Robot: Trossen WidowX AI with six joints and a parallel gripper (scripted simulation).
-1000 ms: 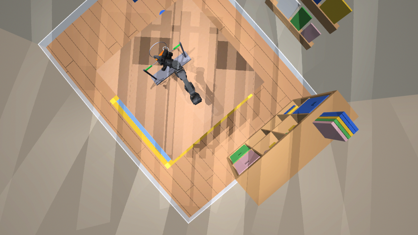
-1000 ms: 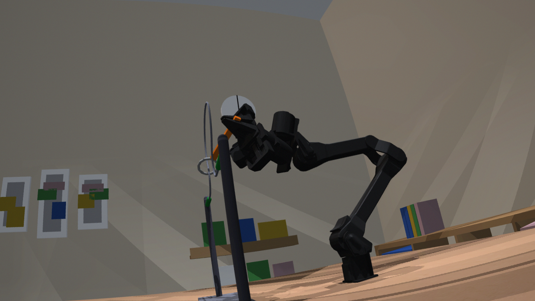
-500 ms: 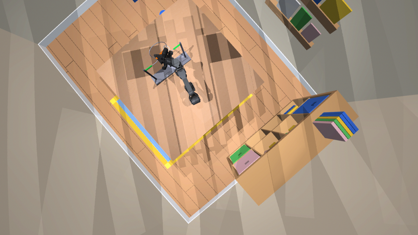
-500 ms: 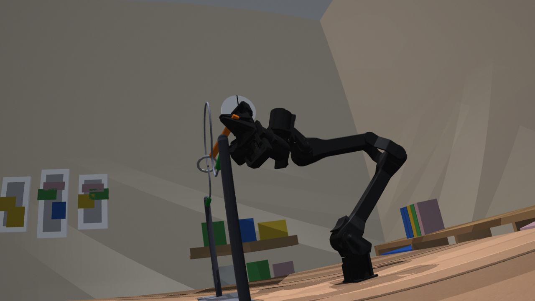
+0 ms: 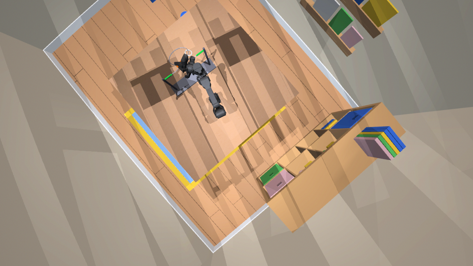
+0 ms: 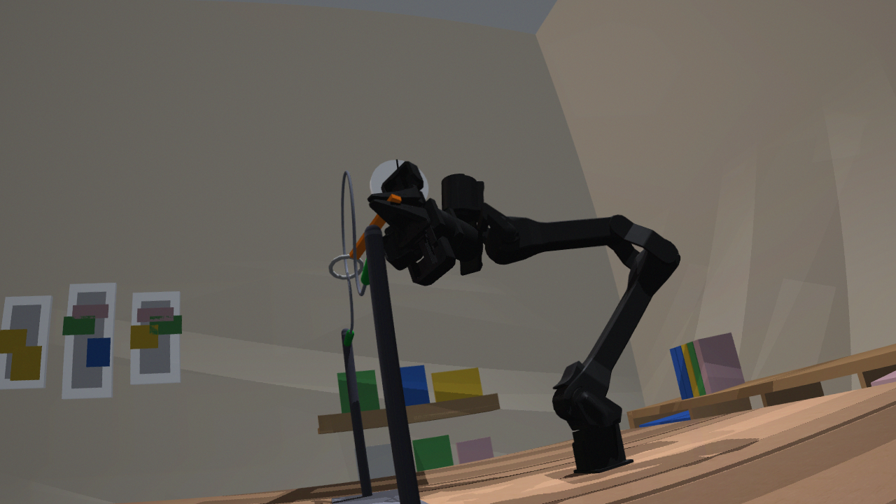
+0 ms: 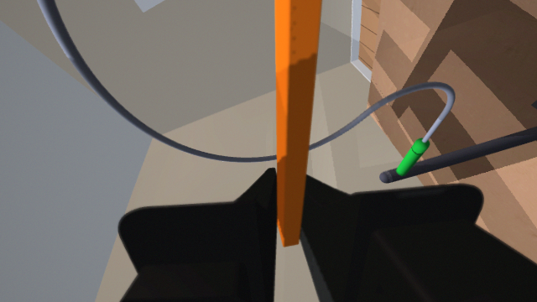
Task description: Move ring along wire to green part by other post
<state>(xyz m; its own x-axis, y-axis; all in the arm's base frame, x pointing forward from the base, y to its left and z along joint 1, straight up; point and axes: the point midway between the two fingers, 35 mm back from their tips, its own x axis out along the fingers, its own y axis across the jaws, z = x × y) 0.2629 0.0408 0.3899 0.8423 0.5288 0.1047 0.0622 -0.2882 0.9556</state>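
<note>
My gripper (image 5: 176, 64) (image 6: 376, 202) (image 7: 279, 174) is shut on the orange handle (image 6: 365, 239) (image 7: 295, 101), near its free end. The ring (image 6: 330, 268) surrounds the grey wire (image 6: 344, 210) (image 5: 170, 59) (image 7: 105, 101) in the exterior view; contact is too small to tell. In the top view the ring (image 5: 188, 55) is nearer the right green part (image 5: 199, 53) than the left green part (image 5: 167, 76). The ring is outside the wrist view. There the wire passes behind the handle, just beyond the fingertips, and one green part (image 7: 407, 162) shows at right.
The left post (image 5: 170, 85) and right post (image 5: 206, 56) stand on a grey base (image 5: 185, 85). In the exterior view the near post (image 6: 388, 351) rises just in front of the gripper's left side. A post (image 7: 470, 155) also shows right of the fingers in the wrist view.
</note>
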